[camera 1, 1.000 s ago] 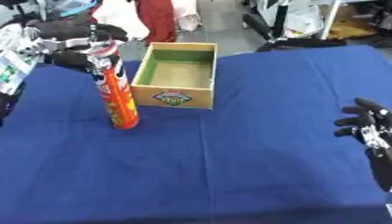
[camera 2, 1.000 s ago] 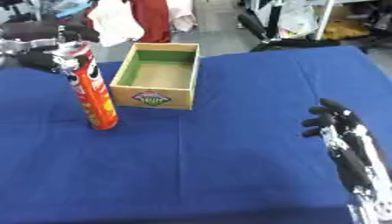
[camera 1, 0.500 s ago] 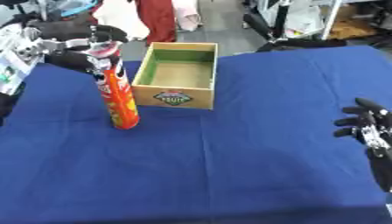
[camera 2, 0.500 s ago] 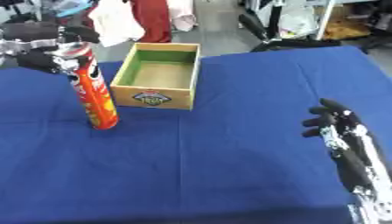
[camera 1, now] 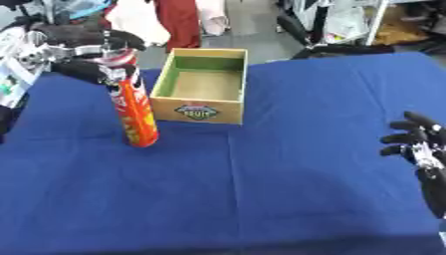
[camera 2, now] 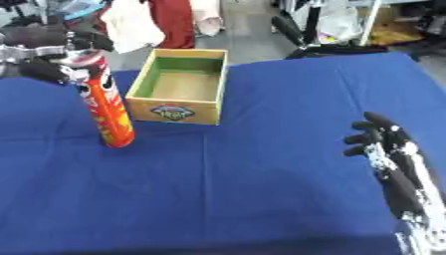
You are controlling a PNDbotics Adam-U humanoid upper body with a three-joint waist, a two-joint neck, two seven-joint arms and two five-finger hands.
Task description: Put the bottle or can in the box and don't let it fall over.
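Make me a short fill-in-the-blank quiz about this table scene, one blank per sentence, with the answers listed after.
1. The tall orange can stands upright on the ____ tablecloth.
2. The left hand is curled round the ____ end of the can.
3. The inside walls of the open wooden box are painted ____.
4. The right hand rests idle at the view's ____ edge.

Missing words: blue; top; green; right
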